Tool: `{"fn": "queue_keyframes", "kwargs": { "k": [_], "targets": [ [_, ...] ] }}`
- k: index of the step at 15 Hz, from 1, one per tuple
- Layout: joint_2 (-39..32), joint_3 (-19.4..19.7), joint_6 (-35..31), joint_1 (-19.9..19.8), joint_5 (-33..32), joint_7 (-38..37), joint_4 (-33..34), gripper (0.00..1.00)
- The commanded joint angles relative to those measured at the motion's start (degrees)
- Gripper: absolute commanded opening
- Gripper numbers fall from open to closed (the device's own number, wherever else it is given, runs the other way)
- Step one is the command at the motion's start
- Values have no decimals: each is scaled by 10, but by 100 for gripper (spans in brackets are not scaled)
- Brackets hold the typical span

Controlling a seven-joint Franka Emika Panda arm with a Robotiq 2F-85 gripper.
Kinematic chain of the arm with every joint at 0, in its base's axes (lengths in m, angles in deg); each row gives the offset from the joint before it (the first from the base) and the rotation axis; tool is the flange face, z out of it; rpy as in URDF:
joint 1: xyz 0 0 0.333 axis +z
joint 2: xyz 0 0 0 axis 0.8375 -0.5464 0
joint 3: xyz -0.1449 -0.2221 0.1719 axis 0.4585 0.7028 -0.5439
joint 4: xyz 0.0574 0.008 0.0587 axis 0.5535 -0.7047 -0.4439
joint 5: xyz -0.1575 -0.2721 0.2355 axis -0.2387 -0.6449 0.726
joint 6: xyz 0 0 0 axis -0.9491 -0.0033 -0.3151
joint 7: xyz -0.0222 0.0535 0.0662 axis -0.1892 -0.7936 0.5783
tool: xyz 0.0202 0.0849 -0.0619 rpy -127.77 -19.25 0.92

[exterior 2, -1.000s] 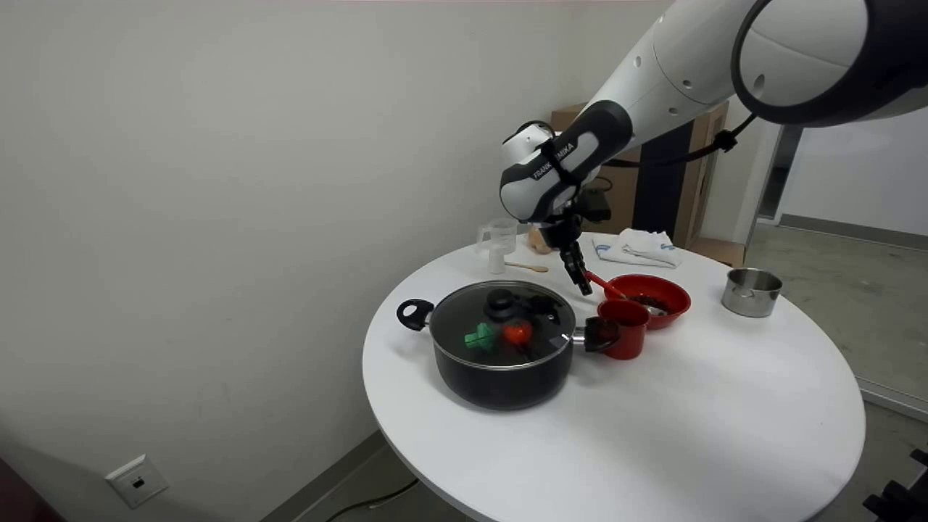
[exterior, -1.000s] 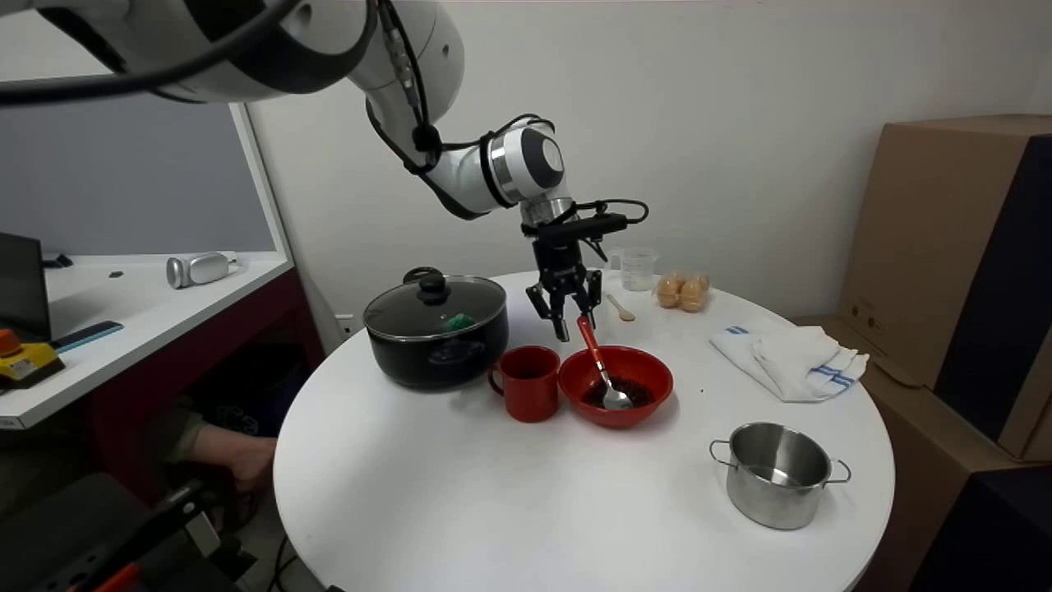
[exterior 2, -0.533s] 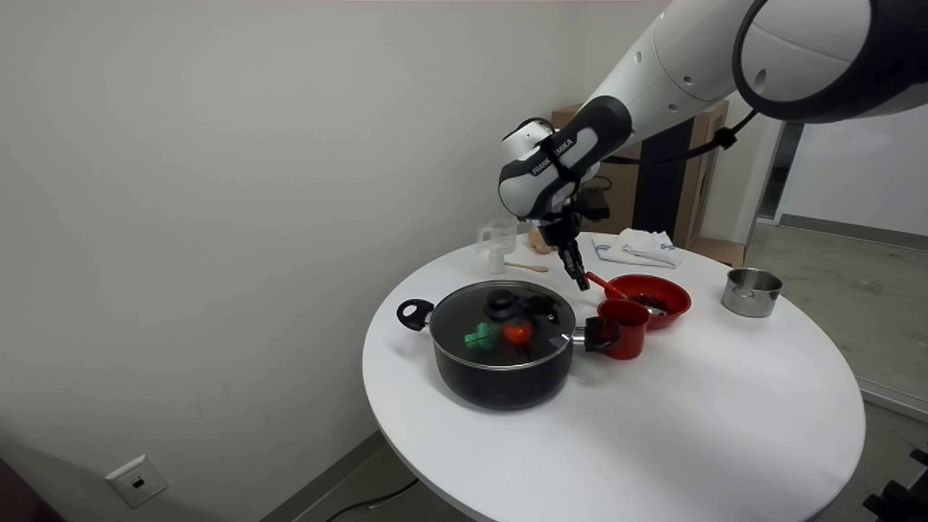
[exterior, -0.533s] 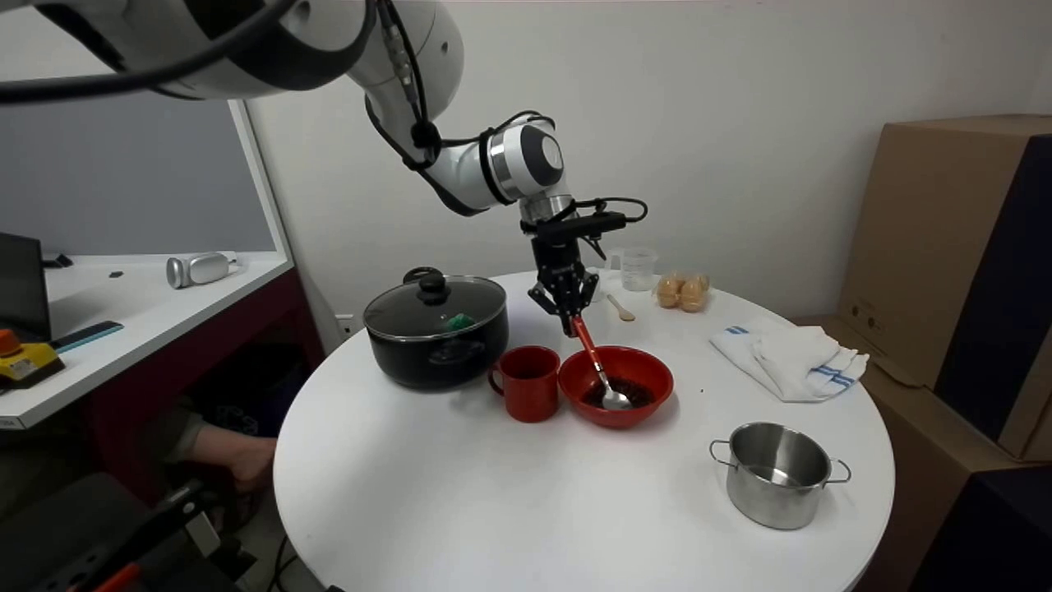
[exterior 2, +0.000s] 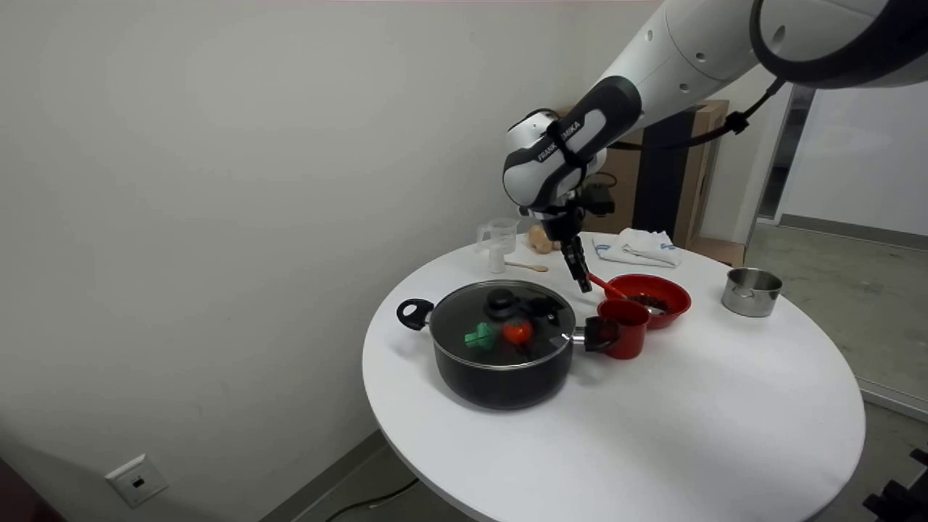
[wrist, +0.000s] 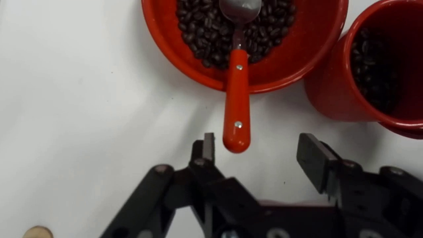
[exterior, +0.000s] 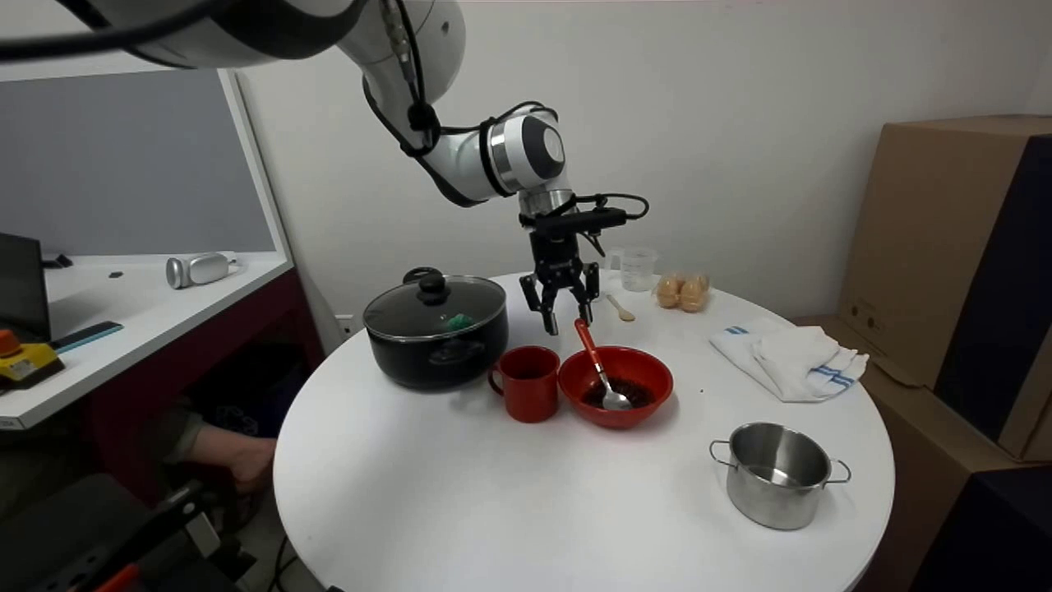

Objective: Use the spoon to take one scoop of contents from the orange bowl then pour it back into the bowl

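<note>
The orange bowl [exterior: 655, 372] stands on the white table and also shows in the wrist view [wrist: 315, 29]. It holds dark beans [wrist: 206, 39]. The spoon [wrist: 236, 89] has a red-orange riveted handle and a steel head. Its head lies on the beans, and its handle slants over the rim toward my gripper; it shows in both exterior views [exterior: 589, 344] [exterior 2: 607, 286]. My gripper [wrist: 257, 140] is open and empty. In the wrist view the handle's end lies between the fingers' lines, closer to the left finger, touching neither. The gripper shows in both exterior views [exterior: 569, 324] [exterior 2: 584, 287].
A red mug [exterior: 532, 386] with beans inside stands against or close beside the bowl. A lidded black pot [exterior: 436, 349] stands beyond it. A steel pot [exterior: 772, 493], a folded towel [exterior: 797, 362], a wooden spoon [exterior: 620, 308] and a clear measuring cup [exterior: 638, 270] are on the table.
A second ago the gripper was open at the handle's end. Half a second ago its fingers were together there. Now they are apart again, and the arm is slightly higher. The spoon barely shifted.
</note>
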Motion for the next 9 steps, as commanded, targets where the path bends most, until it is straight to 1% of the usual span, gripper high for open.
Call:
{"fn": "queue_keyframes", "kwargs": {
  "k": [1, 5, 9],
  "targets": [
    [55, -5, -25, -13, 21, 11, -79, 99],
    [85, -3, -47, -23, 27, 8, -128, 100],
    [100, 3, -58, -33, 28, 1, -148, 100]
  ]
}}
